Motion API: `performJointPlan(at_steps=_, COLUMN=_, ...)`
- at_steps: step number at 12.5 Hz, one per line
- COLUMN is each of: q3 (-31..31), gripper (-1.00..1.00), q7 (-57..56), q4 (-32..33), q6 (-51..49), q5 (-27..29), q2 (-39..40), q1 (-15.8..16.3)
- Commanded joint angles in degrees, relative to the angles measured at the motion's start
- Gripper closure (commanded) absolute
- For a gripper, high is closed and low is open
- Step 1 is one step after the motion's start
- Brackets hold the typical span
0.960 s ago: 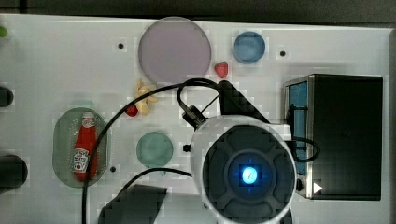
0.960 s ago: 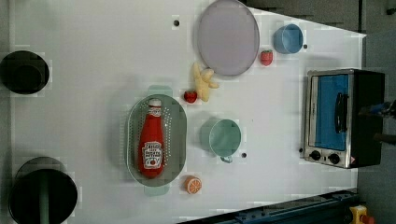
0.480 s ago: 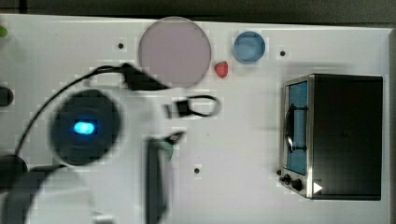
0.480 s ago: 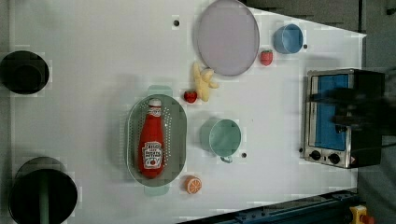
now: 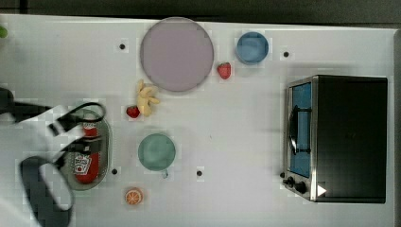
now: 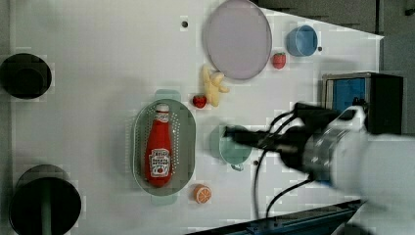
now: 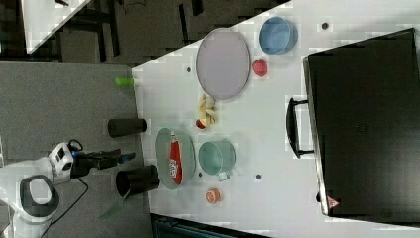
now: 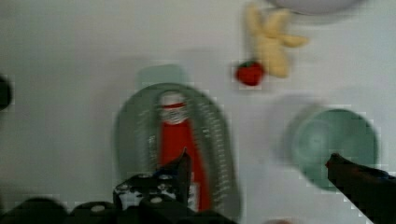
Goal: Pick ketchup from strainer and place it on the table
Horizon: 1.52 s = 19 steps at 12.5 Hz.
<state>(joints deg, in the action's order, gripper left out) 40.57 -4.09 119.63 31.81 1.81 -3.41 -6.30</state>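
Observation:
The ketchup (image 6: pixel 157 147), a red squeeze bottle with a white cap and label, lies lengthwise in the light green strainer (image 6: pixel 188 128) on the white table (image 6: pixel 98 73). The wrist view looks down on the ketchup (image 8: pixel 175 135) and the strainer (image 8: pixel 126 135). My gripper (image 8: pixel 261 170) hangs well above them and is open wide with nothing between its fingers. One fingertip (image 8: pixel 183 164) shows over the bottle and the other (image 8: pixel 343 170) over the mug. In the left view the gripper (image 6: pixel 229 133) reaches in from the right. In the top view the arm covers part of the strainer (image 5: pixel 105 142) and the ketchup (image 5: pixel 87 163).
A green mug (image 5: pixel 156 152) stands right of the strainer in the top view, with an orange slice (image 5: pixel 134 196) below it. A strawberry (image 5: pixel 133 111) and a yellow banana toy (image 5: pixel 146 98) lie above. Farther off are a purple plate (image 5: pixel 176 53), a blue bowl (image 5: pixel 252 47) and a toaster oven (image 5: pixel 338 137).
The arm has swung across the top view from the middle right to the left, over the strainer. In the left view it has come in from the right edge. The ketchup has not moved.

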Motion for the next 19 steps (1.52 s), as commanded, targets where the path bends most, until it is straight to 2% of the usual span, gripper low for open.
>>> performJointPlan(at_steps=1, q3=2.75, gripper=-1.0, q7=-1.09, q4=-0.63, q6=3.75, q5=-0.21, q2=4.31, q1=0.49)
performJointPlan(at_steps=4, q3=5.92, gripper=-1.0, q7=0.55, q4=1.46, q6=6.32, q5=-2.83, q2=9.68, q1=0.58)
performJointPlan(at_steps=10, q3=6.23, gripper=-1.0, q7=9.47, q4=5.91, q6=17.06, q5=-12.23, q2=21.36, q1=1.74)
performJointPlan(at_steps=19, q3=4.03, gripper=-1.0, q7=22.43, q4=5.17, q6=25.67, q5=-28.21, q2=38.32, q1=2.82)
